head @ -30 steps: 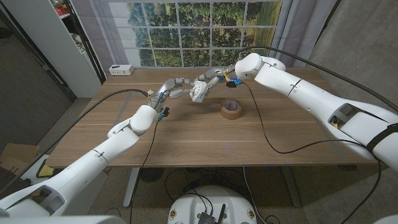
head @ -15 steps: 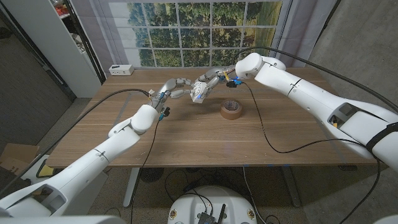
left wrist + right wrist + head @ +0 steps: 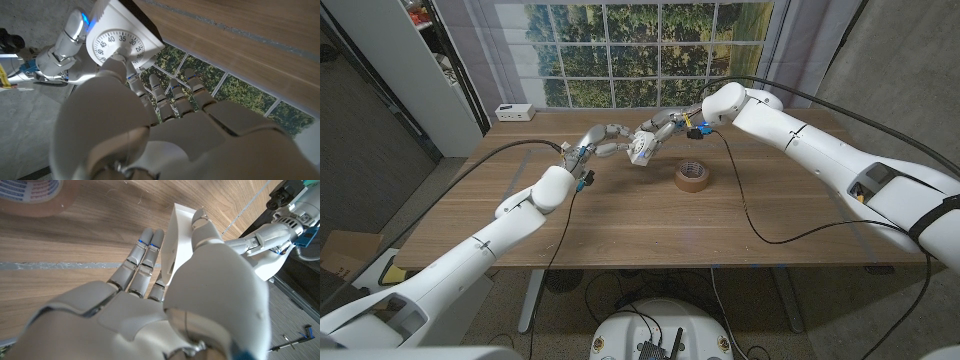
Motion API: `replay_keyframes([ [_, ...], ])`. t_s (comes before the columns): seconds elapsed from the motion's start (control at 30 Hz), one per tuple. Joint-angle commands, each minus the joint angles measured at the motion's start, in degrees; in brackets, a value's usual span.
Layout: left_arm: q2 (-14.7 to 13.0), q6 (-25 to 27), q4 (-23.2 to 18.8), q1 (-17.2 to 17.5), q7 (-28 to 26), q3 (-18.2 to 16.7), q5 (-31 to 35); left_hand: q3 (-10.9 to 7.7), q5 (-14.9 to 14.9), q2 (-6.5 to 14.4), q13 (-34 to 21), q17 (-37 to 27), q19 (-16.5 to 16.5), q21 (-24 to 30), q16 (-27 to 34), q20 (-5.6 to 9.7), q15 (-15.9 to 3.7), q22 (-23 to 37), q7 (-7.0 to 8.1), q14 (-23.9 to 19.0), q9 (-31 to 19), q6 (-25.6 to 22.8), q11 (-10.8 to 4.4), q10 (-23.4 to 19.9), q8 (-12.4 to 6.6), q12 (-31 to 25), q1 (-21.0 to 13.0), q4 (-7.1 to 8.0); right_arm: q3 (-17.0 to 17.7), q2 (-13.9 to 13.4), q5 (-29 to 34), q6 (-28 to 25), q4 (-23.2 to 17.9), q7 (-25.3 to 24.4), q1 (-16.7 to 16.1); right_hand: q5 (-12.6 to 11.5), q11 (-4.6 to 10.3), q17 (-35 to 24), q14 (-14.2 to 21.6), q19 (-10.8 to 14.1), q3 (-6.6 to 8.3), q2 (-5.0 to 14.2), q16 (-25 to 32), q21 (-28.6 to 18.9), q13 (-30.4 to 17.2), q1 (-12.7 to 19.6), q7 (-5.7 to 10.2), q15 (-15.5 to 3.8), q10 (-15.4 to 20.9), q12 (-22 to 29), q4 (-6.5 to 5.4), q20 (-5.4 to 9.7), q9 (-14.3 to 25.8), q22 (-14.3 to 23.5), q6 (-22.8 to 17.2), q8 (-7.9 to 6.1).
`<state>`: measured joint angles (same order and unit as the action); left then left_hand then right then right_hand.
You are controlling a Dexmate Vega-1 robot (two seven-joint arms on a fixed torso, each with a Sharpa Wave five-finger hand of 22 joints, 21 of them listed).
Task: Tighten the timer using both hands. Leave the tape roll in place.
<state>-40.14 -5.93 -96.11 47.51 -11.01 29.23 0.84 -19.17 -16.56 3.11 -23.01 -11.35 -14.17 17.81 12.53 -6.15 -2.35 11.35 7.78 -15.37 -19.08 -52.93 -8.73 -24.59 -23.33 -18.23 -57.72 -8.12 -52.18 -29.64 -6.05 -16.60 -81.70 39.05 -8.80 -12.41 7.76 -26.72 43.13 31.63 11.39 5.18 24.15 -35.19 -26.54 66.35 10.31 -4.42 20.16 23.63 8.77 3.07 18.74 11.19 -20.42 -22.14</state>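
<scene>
One white kitchen timer (image 3: 640,148) is held above the tabletop (image 3: 620,215) between both hands. Left robot hand (image 3: 608,138) grips its dial side; right robot hand (image 3: 665,128) clasps its body. One brown tape roll (image 3: 693,176) lies on the tabletop, just beside the right robot hand.

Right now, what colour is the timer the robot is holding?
White, with black numbers on its round dial. The timer shows best in the left wrist view.
</scene>
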Motion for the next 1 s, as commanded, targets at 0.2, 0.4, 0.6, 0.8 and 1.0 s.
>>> replay_keyframes([
  [0.2,-6.7,-1.8,-4.5,-4.7,7.6,1.8,9.5,0.54,-0.4,0.3,-0.2,-0.2,-0.6,0.3,0.0,0.16,-3.26,0.2,0.43,-0.3,-0.1,-1.5,-0.21,-0.3,-0.51,-0.1,-1.1,0.18,-0.7,1.7,-3.9,3.0,6.5,8.2,2.8,-0.5,-1.64,-0.2,0.9,0.6,1.85,3.64,-0.2,-0.6,-5.1,-2.5,1.86,-8.73,8.8,6.3,-0.98,1.28,0.4,0.0,-6.5,0.04],
  [0.4,-10.3,0.3,-8.0,-6.6,13.0,2.4,14.4,0.59,-0.7,0.7,-0.2,-0.3,-0.3,0.2,-0.4,0.25,-3.09,0.3,0.83,0.9,0.0,-1.8,-0.71,1.0,-0.4,0.6,-2.0,0.02,-0.7,1.6,-4.3,3.2,7.6,9.6,3.4,-0.5,-1.84,-0.2,0.9,0.5,1.89,3.58,-0.4,-0.7,-5.2,-2.7,1.84,-8.66,8.8,6.2,-1.0,1.34,0.4,0.0,-6.9,0.02],
  [0.6,-11.8,-2.2,-8.3,-8.9,16.8,2.8,17.4,0.74,-0.9,1.1,-0.3,-0.4,-0.2,0.2,-0.4,0.32,-3.16,0.3,0.97,1.2,-0.2,-1.9,-0.84,0.8,-0.47,0.6,-2.3,0.22,-1.1,2.2,-4.6,4.0,9.6,11.4,4.3,-0.4,-1.86,0.0,0.7,0.4,1.87,3.4,-0.8,-0.9,-5.2,-3.0,1.79,-8.57,8.3,5.9,-1.06,1.28,0.4,0.0,-7.2,0.04],
  [0.8,-11.6,-7.9,-6.6,-12.2,20.2,4.2,20.1,1.07,-1.0,1.3,-0.3,-0.6,-0.2,0.3,-0.2,0.47,-3.4,0.4,1.09,1.2,-0.5,-2.2,-1.87,0.4,-0.67,0.6,-2.3,0.53,-1.3,3.3,-5.2,4.5,12.2,12.8,4.9,-0.4,-1.89,0.0,0.5,0.3,1.89,3.35,-1.0,-1.0,-5.2,-3.2,1.8,-8.65,8.2,5.8,-1.13,1.29,0.4,0.0,-7.3,0.11],
  [1.0,-11.8,-16.2,-4.6,-18.2,27.2,6.3,23.3,1.32,-1.1,1.3,-0.3,-0.7,-0.3,0.3,-0.2,0.81,-3.77,0.4,1.27,1.2,-0.7,-2.2,-2.32,0.3,-0.76,0.6,-2.4,0.63,-2.0,4.8,-5.7,6.1,16.1,16.3,6.5,-0.3,-1.94,0.0,0.5,0.2,1.88,3.3,-1.1,-1.1,-5.2,-3.4,1.78,-8.63,8.3,5.7,-1.14,1.3,0.4,0.0,-7.4,0.18],
])
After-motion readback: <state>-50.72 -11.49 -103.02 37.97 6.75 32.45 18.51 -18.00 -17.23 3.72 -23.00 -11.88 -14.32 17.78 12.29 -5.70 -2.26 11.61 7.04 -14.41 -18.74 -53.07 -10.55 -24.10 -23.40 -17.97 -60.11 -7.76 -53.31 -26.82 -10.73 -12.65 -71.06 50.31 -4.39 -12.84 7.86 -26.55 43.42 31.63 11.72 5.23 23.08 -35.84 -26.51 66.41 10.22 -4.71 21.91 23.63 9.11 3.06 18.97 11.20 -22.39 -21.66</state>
